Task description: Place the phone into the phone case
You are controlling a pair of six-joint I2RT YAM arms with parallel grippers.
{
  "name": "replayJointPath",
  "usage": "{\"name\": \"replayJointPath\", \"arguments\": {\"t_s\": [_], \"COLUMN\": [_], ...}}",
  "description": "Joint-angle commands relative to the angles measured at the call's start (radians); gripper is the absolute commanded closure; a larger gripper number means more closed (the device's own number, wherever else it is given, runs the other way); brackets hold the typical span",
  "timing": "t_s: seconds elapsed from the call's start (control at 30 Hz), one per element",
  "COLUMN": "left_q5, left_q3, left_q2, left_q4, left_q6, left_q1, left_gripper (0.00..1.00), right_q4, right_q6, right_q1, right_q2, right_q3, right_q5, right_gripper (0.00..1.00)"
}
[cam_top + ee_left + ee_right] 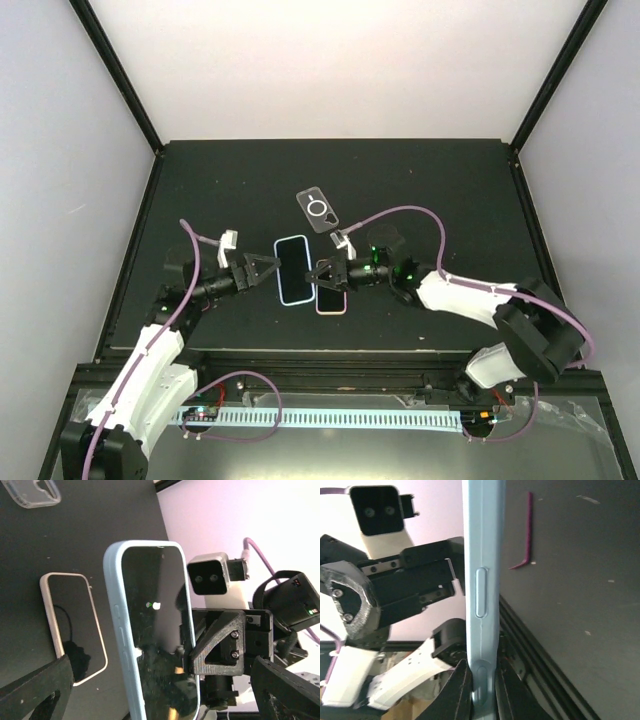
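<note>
With the left gripper (268, 268) spread wide, the phone (150, 630) hung off the table (420, 190) by one edge in the right gripper's (322, 275) pinch, so it needed carrying level and slowly.

At the middle of your tabletop (420, 190), the phone (292, 269) sits between the two tools, up off the surface. Your left tool (270, 268) is just to its left, with its fingers spread wide on either side and not touching it. Your right tool (322, 274) is on the phone's right, pinched onto its long side edge. A second phone (333, 303) lies flat on the tabletop just right of the first, partly under the right tool. Behind both, nearer the far edge, the phone case (318, 208) lies apart from them.
</note>
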Motion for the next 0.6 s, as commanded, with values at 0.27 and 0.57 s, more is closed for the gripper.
{"name": "replayJointPath", "arguments": {"t_s": [0.27,0.57], "left_q5": [-0.194,-0.477], "left_q3": [0.111,0.144], "left_q2": [0.047,0.062], "left_q4": [-0.283,-0.403], "left_q6": [0.174,0.177], "left_q1": [0.006,0.013], "left_gripper": [0.01,0.01], "right_q4": [-0.621,-0.842], "right_q6": [-0.315,-0.385], "right_q1": [-0.060,-0.195], "right_q2": [-0.341,-0.515], "right_q3": [-0.073,-0.175], "right_q5": [0.258,0.350], "right_gripper": [0.97,0.96]}}
